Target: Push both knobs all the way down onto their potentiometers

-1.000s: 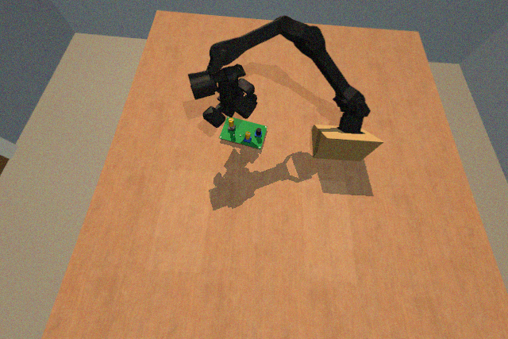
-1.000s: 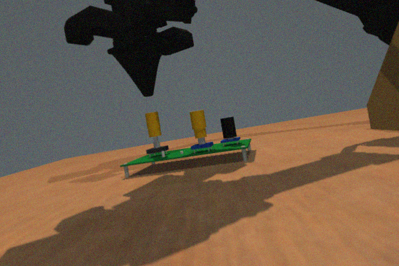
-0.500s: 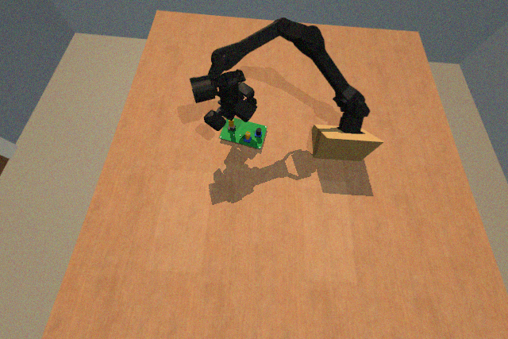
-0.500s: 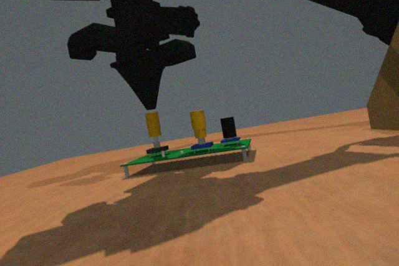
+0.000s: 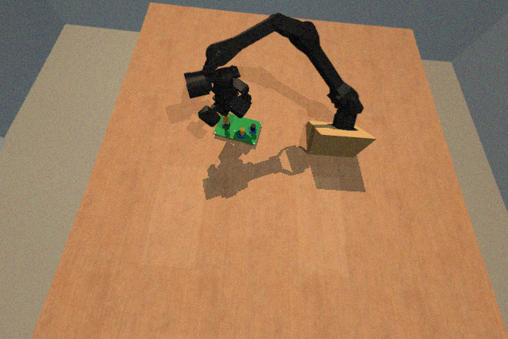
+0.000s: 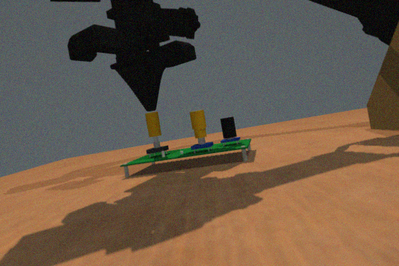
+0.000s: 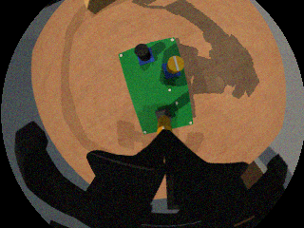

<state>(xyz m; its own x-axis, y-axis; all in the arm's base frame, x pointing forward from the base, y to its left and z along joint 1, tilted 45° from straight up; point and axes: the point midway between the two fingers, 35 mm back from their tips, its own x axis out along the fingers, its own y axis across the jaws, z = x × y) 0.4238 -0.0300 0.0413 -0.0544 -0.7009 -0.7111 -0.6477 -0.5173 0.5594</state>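
A green circuit board (image 6: pixel 180 153) is seen raised on short legs near the middle of the wooden desk (image 5: pixel 254 244), a little way from the tan block (image 5: pixel 328 144) on which the black arm (image 5: pixel 316 52) is mounted. The hand (image 6: pixel 149 108) is pointed straight down, its fingers drawn fully together into a single narrow tip with nothing held between them. That tip is shown resting on, or a hair above, the top of the left yellow knob (image 6: pixel 153 124); contact cannot be confirmed from the exterior view. A bare length of metal shaft is visible below this knob, above its dark potentiometer (image 6: pixel 157 150), so the knob is not seated. The second yellow knob (image 6: pixel 197 124) is pictured just beside it on a blue potentiometer (image 6: pixel 201 146), with a short stretch of shaft likewise exposed. A black knob (image 6: pixel 228 128) is seen at the far end of the board, set low on its blue base. In the wrist view, the closed tip is shown over the board's near end, covering most of the knob beneath it.
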